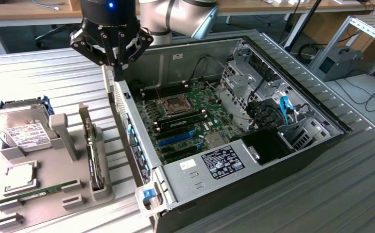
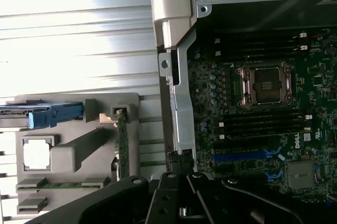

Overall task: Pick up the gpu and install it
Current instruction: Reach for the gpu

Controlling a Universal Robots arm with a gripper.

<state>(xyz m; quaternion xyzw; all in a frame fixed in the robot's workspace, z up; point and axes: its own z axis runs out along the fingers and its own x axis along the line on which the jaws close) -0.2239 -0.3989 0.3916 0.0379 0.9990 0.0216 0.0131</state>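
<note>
The gpu stands on edge in a slot of the grey holder at the exterior view's left, its silver bracket toward the far end. In the wrist view the gpu appears as a thin green strip in the holder. My gripper hangs above the rear corner of the open computer case, its fingers shut with nothing between them. It is well apart from the gpu. The gripper has its dark linkages over the case's rear wall. Blue expansion slots lie on the motherboard.
The holder also carries a hard drive, a processor chip and a RAM stick. Inside the case are the processor socket, a power supply, drive cages and cables. Ribbed metal table surrounds everything.
</note>
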